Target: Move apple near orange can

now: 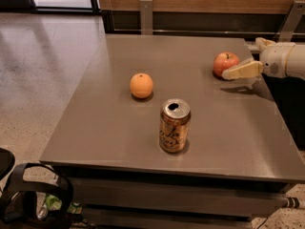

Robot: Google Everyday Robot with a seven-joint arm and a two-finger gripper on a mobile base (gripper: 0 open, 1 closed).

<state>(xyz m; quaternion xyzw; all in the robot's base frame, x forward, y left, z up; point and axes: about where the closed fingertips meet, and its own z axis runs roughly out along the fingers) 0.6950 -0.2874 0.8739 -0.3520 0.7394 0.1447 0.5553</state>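
Note:
The red apple (225, 62) with a short stem sits on the grey table (119, 132) at the far right. The orange can (174, 125) stands upright near the front middle, its silver top opened. My gripper (234, 70) reaches in from the right edge at table height, right beside the apple's right side. Its cream fingers (244, 70) are open, and the near one lies along the apple's front right. The apple rests on the table and is not lifted.
A plain orange fruit (141, 85) lies left of centre, behind and to the left of the can. A black bag (33, 199) sits on the floor at the front left corner. A wood-panelled wall with metal posts runs behind the table.

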